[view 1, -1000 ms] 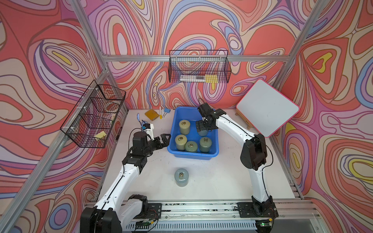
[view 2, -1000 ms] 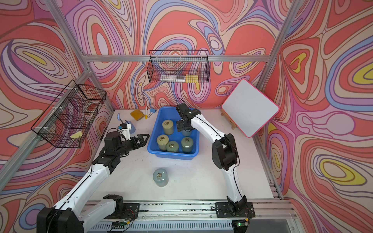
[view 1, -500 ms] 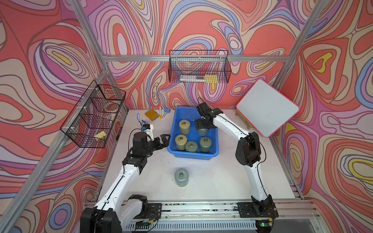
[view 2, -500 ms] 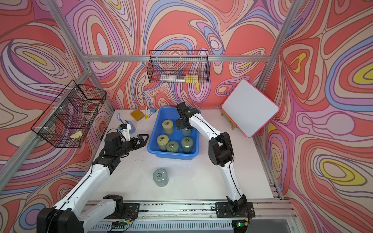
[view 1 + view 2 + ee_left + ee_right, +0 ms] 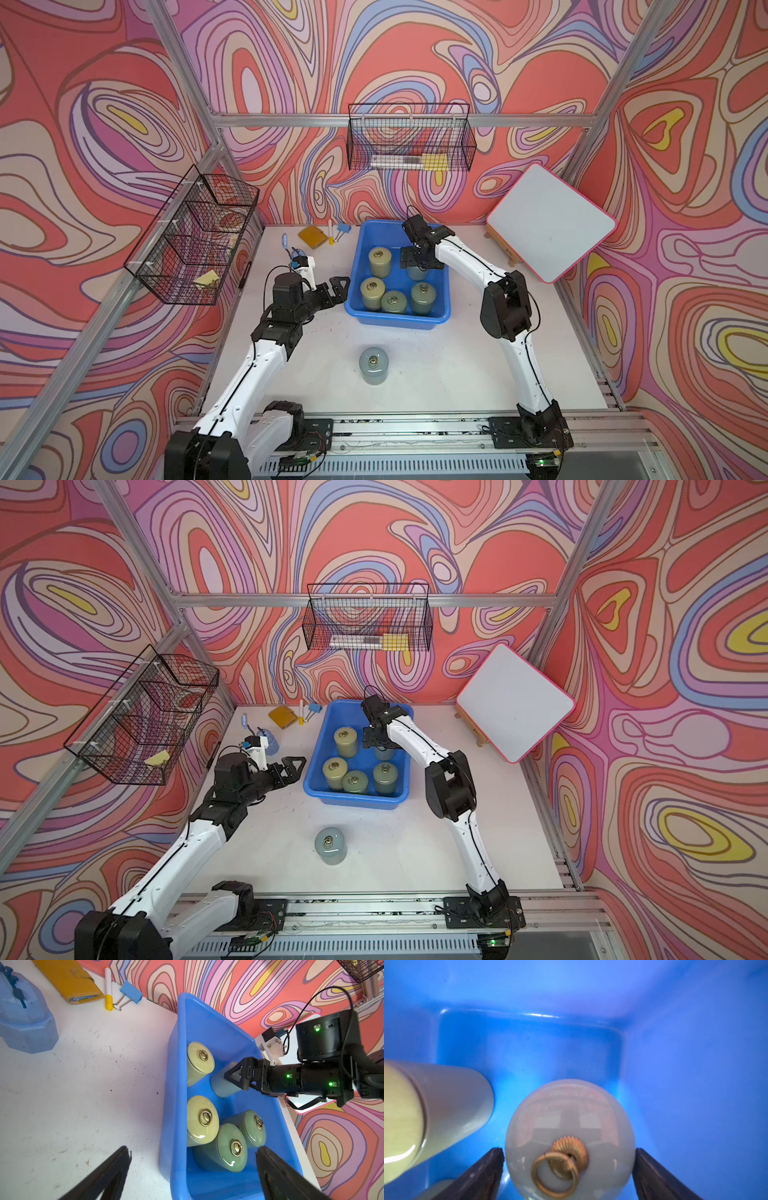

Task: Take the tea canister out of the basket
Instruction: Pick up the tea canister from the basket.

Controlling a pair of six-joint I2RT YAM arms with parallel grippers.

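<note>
One grey-blue glazed lidded canister with a brass ring [image 5: 373, 368] stands alone on the white tabletop [image 5: 457, 365], low in the middle of both top views. Above it in the frame, my left gripper [image 5: 340, 289] hangs with jaws spread wide on nothing, just beside the left wall of the bright blue rectangular plastic basket [image 5: 397, 319]. Five canisters stand inside. Over the one at the basket's upper right, a pale blue-grey round tea canister with a brass ring knob [image 5: 571, 1118], my right gripper [image 5: 417, 264] points down. Its black fingers [image 5: 481, 1174] are apart, flanking the lid, with a blue sliver beside one finger.
</note>
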